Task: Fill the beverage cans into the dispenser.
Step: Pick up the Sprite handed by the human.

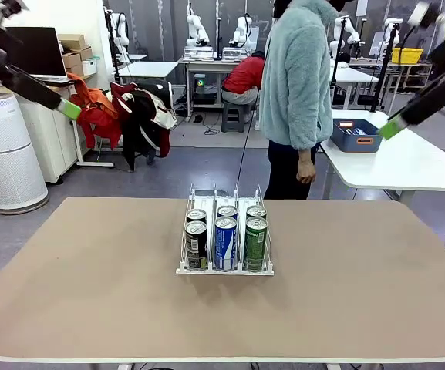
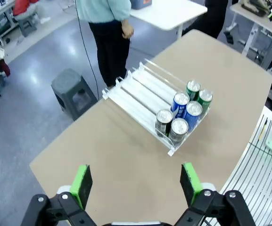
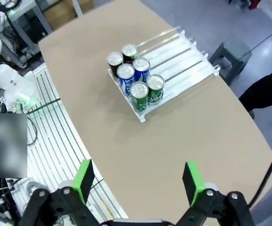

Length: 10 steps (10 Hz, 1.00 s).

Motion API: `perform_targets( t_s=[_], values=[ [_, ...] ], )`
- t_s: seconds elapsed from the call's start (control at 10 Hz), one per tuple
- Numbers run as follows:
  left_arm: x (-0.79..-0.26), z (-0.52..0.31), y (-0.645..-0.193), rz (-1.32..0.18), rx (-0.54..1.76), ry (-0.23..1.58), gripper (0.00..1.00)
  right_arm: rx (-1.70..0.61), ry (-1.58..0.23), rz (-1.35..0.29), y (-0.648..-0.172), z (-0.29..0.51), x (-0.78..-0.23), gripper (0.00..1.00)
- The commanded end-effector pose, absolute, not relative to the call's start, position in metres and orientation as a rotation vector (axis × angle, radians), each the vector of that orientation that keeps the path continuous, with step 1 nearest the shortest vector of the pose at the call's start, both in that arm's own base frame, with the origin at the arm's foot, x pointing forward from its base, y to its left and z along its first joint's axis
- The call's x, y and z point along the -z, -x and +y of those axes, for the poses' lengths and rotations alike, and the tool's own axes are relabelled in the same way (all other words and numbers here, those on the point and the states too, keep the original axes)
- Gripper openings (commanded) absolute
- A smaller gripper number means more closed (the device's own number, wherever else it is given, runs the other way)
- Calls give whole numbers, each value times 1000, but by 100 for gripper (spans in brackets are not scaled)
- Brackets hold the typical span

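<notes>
The dispenser (image 1: 224, 269) stands mid-table with its white lip toward me. Several beverage cans fill its front end, two per lane: dark cans (image 1: 196, 245) on the left, blue cans (image 1: 225, 243) in the middle, green cans (image 1: 255, 243) on the right. The left gripper (image 1: 69, 109) hangs high at the far left and the right gripper (image 1: 392, 126) high at the far right, both well away from the cans. In the left wrist view the left gripper (image 2: 136, 183) is open and empty above the table, with the cans (image 2: 183, 110) ahead. The right gripper (image 3: 138, 181) is likewise open and empty, with the cans (image 3: 136, 77) beyond it.
A person in a teal fleece (image 1: 295, 69) stands just past the table's far edge, one hand (image 1: 307, 166) hanging down. A dark-blue bin (image 1: 355, 135) sits on a white side table (image 1: 407, 166) at the right. The rear of the dispenser's lanes (image 2: 140, 87) is bare.
</notes>
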<state>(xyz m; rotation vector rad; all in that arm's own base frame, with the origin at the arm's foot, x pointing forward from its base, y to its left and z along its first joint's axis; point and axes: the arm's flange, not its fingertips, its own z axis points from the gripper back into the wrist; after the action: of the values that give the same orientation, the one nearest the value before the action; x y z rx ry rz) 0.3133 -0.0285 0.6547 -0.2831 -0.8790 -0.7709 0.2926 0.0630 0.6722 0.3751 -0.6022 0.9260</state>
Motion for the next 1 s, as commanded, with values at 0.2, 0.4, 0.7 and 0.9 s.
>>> perform_targets(
  t_s=[0.2,0.4,0.7,0.9],
  values=[
    [-688,-18,-300,-922,739,275,100,-882,-397,-663,-282,33,-744,100],
    [-714,-20,-297,-917,729,221,100,-828,-393,-686,-278,24,-764,100],
    [-735,-24,-283,-923,715,173,100,-779,-396,-729,-270,6,-783,100],
    [-736,-28,-280,-906,707,162,100,-754,-411,-748,-273,-4,-784,100]
  ],
)
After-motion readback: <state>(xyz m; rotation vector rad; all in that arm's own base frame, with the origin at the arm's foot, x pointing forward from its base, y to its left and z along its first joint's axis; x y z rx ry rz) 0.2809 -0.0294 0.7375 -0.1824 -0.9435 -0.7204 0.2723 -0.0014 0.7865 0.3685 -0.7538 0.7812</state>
